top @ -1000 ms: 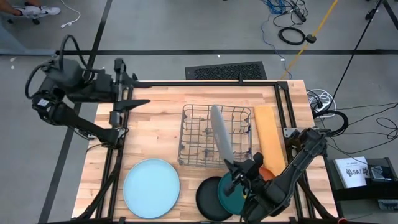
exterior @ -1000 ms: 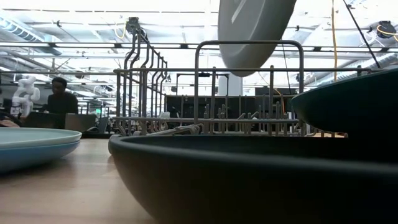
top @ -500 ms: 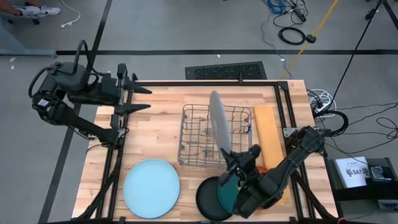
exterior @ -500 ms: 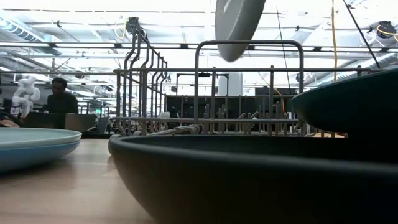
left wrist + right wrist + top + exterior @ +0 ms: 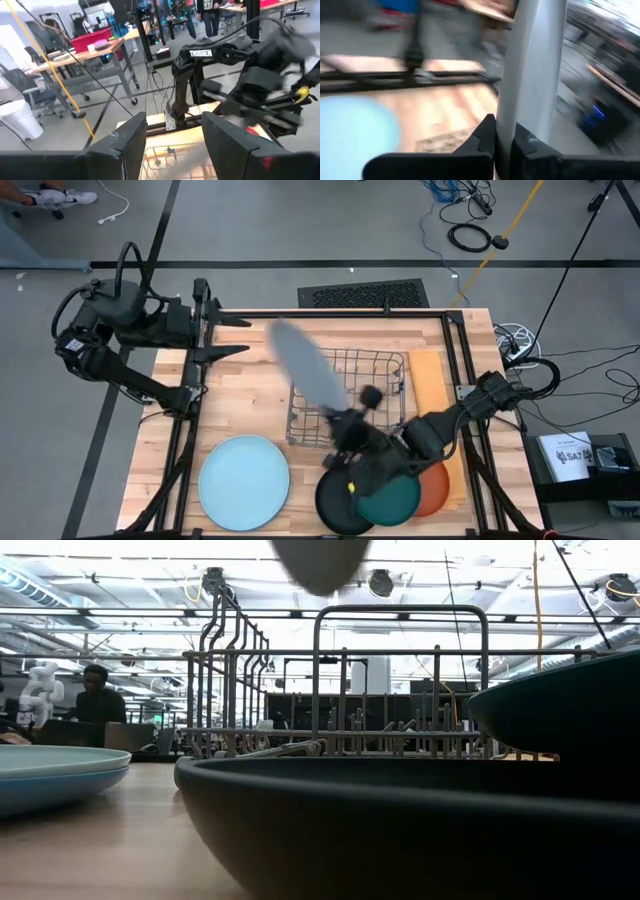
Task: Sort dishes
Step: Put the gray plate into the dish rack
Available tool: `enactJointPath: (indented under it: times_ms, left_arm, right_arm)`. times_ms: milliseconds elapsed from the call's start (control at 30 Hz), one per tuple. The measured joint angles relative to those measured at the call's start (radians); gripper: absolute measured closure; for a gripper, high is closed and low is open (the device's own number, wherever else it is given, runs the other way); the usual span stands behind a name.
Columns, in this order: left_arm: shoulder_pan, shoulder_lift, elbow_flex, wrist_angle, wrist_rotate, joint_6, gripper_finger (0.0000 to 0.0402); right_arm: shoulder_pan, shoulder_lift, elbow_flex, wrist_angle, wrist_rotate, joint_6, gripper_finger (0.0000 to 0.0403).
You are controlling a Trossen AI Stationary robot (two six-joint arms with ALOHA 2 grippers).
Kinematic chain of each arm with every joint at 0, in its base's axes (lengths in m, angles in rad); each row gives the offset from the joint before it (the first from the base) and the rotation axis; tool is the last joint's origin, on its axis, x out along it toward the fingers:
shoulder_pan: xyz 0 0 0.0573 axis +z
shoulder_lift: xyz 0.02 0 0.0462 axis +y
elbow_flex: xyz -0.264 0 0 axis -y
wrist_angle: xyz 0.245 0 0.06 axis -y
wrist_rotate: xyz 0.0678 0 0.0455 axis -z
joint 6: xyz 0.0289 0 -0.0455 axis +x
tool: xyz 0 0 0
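The right gripper (image 5: 345, 423) was clamped on the rim of the grey plate (image 5: 305, 365), holding it on edge in the air above the far-left corner of the wire rack (image 5: 372, 385), the plate's upper part leaning out over the bare table (image 5: 250, 395). The step in hand looked like carrying this large plate to a slot or a pile; the next move would call for settling its tilt and lining its edge with the rack's tines, or laying it flat on the pale blue plate (image 5: 243, 481) at the near left. The black plate (image 5: 330, 502), the dark teal plate (image 5: 392, 498) and the orange plate (image 5: 435, 488) lay overlapping beneath the right arm. The left gripper (image 5: 225, 338), fingers apart and empty, waited at the far left edge. The right wrist view showed what the high view blurred: both fingers (image 5: 485, 137) pinching the plate's edge. The low view caught only the plate's bottom (image 5: 320, 562) above the rack, and a person (image 5: 95, 700) seated far behind.
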Motion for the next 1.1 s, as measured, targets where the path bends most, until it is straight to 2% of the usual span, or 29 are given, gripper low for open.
enactJointPath:
  times_ms: [100, 167, 333, 433, 500, 600, 700, 767, 867, 933, 1033, 1100]
  left_arm:
    - [0.0, 0.009, 0.0, 0.025, 0.0, 0.013, 0.021]
    - [0.0, 0.014, 0.0, 0.037, 0.0, 0.02, 0.021]
    - [0.0, 0.021, 0.0, 0.078, 0.001, 0.02, 0.021]
    - [0.0, 0.022, 0.0, 0.086, 0.0, 0.021, 0.021]
    - [0.0, 0.023, 0.0, 0.09, 0.0, 0.021, 0.021]
    - [0.0, 0.023, 0.0, 0.093, -0.002, 0.024, 0.021]
    - [0.002, 0.024, 0.0, 0.095, -0.012, 0.022, 0.021]
    - [-0.001, 0.023, -0.001, 0.1, -0.003, 0.021, 0.021]
    - [0.0, 0.021, 0.0, 0.113, 0.006, 0.023, 0.021]
    - [0.001, 0.022, 0.0, 0.118, 0.008, 0.023, 0.021]
    - [-0.001, 0.023, 0.0, 0.135, 0.03, 0.022, 0.021]
    - [-0.001, 0.022, 0.0, 0.14, 0.03, 0.022, 0.021]
  right_arm:
    - [-0.05, -0.005, 0.002, 0.249, -0.187, -0.317, 0.0398]
    - [-0.093, -0.015, 0.002, 0.313, -0.271, -0.428, 0.0398]
    - [-0.226, -0.054, 0.002, 0.361, -0.532, -0.483, 0.0398]
    - [-0.285, -0.084, -0.014, 0.354, -0.627, -0.516, 0.0398]
    - [-0.323, -0.141, -0.074, 0.38, -0.705, -0.516, 0.0398]
    - [-0.364, -0.281, -0.263, 0.515, -0.79, -0.542, 0.0399]
    - [-0.376, -0.481, -0.523, 0.617, -0.796, -0.543, 0.0399]
    - [-0.376, -0.638, -0.679, 0.668, -0.744, -0.526, 0.0399]
    - [-0.349, -0.866, -0.883, 0.685, -0.568, -0.451, 0.0399]
    - [-0.317, -0.992, -1.0, 0.68, -0.52, -0.391, 0.0399]
    - [-0.232, -1.16, -1.146, 0.626, -0.407, -0.265, 0.0399]
    - [-0.165, -1.244, -1.206, 0.637, -0.292, -0.166, 0.0399]
